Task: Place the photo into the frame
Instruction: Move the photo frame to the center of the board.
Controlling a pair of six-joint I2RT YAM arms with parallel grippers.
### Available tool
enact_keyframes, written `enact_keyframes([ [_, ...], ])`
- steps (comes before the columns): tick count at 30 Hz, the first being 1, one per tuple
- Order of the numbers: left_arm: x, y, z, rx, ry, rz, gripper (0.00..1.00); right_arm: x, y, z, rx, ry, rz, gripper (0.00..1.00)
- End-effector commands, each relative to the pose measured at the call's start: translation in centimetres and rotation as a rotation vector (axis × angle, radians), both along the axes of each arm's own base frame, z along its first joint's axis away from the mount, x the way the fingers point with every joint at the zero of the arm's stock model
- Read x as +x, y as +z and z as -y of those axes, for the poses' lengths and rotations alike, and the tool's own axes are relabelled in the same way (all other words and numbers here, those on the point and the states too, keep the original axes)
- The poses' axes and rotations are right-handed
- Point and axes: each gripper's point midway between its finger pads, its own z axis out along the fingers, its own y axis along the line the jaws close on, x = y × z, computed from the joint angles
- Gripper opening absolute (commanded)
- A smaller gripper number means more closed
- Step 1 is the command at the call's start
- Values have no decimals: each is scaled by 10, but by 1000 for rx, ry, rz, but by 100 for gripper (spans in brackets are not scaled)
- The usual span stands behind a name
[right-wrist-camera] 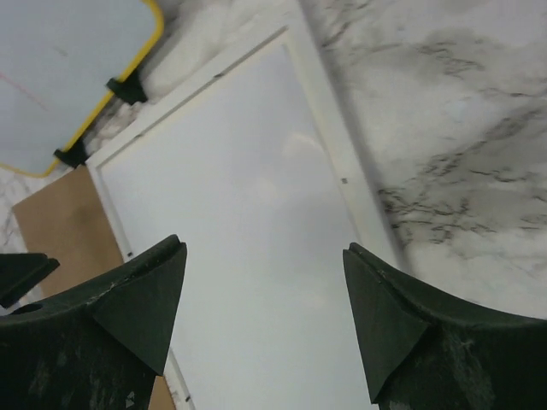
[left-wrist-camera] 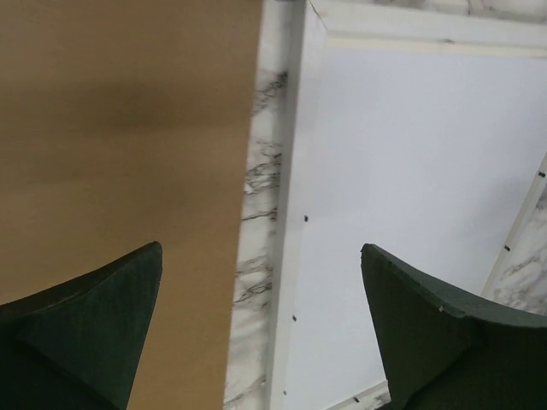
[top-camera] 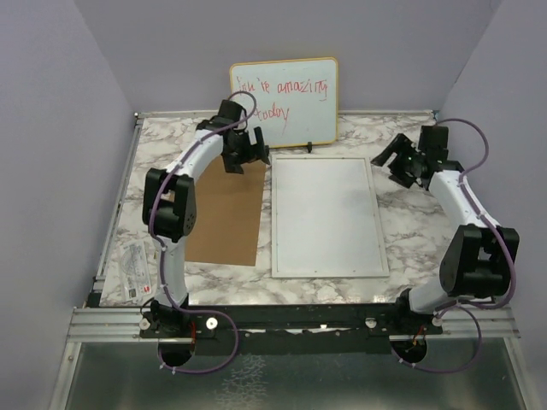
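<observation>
Left tool (left-wrist-camera: 261, 286), right tool (right-wrist-camera: 265, 286) near frame's (top-camera: 325, 213) far corners

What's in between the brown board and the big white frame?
Only a narrow strip of bare marble tabletop, seen best in the left wrist view, between the flat brown cardboard board and the white-rimmed rectangular frame.

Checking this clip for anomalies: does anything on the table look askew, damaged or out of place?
Nothing damaged or spilled. The frame lies flat, the brown backing board beside it, apart. Only a printed packet lies crooked at the left edge of the table.
</observation>
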Motion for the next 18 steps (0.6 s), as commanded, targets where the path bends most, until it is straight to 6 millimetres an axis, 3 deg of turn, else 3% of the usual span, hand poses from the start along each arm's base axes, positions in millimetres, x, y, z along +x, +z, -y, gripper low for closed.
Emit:
enact_keyframes([
  [1,17,49,-84,225,97,163,99,9,20,-74,122,152,48,78],
  [7,43,53,-200,407,277,187,99,13,35,-215,248,355,54,71],
  [11,54,30,-238,475,248,163,99,10,35,-289,359,409,6,64],
  [14,52,5,-265,506,255,114,97,6,19,-328,348,435,-73,60],
  [18,44,-23,-293,518,288,84,94,-7,-14,-357,289,444,-196,59],
])
